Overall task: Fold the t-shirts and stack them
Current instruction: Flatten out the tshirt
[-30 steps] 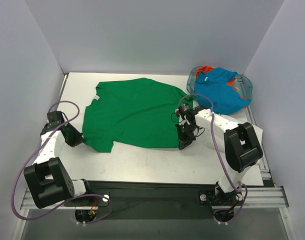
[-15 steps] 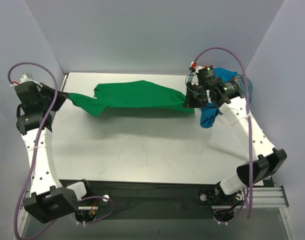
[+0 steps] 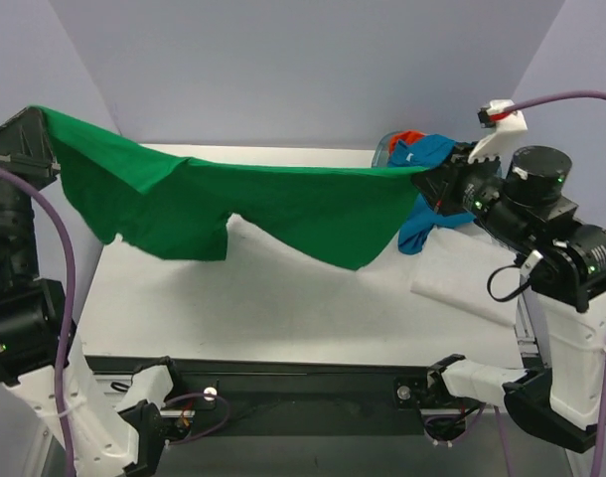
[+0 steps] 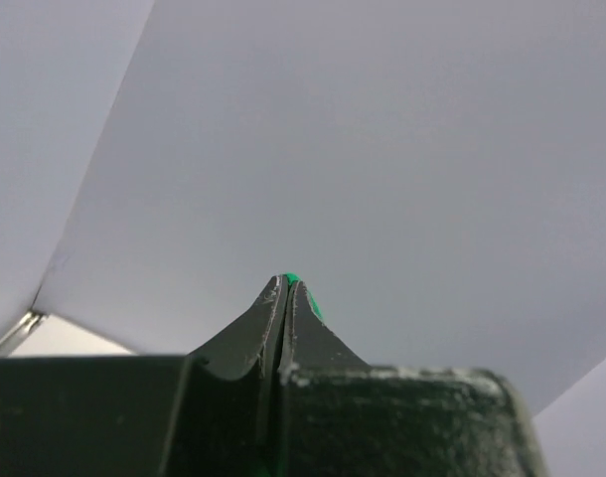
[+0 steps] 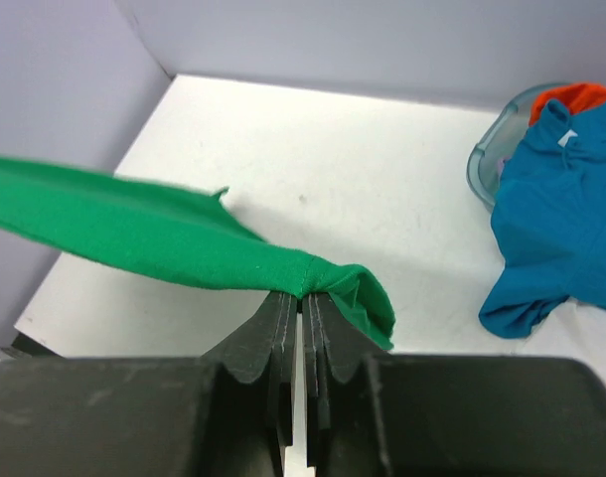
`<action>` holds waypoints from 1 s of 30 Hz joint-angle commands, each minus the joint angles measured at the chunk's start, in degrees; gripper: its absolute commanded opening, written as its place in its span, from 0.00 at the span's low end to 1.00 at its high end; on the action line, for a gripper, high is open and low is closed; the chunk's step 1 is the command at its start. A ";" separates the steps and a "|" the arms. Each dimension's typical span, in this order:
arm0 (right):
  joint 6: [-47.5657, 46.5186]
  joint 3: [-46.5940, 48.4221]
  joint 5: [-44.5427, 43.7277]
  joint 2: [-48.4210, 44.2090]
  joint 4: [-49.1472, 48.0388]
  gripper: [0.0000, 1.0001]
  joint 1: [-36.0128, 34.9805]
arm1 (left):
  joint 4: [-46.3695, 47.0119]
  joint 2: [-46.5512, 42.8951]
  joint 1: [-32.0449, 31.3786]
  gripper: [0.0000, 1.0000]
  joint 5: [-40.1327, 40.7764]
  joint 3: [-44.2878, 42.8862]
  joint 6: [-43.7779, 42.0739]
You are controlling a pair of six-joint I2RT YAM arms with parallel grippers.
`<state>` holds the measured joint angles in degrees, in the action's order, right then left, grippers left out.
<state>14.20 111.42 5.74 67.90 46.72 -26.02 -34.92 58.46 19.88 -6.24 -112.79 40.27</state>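
Left claw (image 4: 285,288) — green t-shirt (image 3: 283,204) — right claw (image 5: 301,298)

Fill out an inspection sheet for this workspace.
Surface: white table, below the hanging shirt.
Job's things: green t-shirt stretched in the air between both grippers; turquoise t-shirt and orange-red t-shirt heaped in a translucent tub.
Clutter: white sheet at the right edge.
Grippers: left gripper and right gripper both shut on the green t-shirt.
Cables: purple cables looping along both arms.
Surroundings: pale walls on three sides.
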 commanded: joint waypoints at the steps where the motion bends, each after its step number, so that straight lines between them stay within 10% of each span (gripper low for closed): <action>1: 1.00 1.70 -2.49 0.65 -3.30 0.00 -0.26 | 3.27 1.83 0.42 0.00 0.45 -0.95 -0.37; 12: -0.57 -0.68 -3.10 16.99 -8.39 0.00 2.10 | 19.36 11.76 -2.12 0.00 -10.81 17.78 7.54; 30: -0.13 17.18 -2.57 26.68 -9.72 0.00 7.91 | 24.89 18.90 -4.15 0.00 -10.03 1.78 9.39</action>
<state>14.81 127.59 4.43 99.44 38.89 -18.00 -15.90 81.82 15.68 -18.41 -108.92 48.97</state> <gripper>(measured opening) 0.040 0.046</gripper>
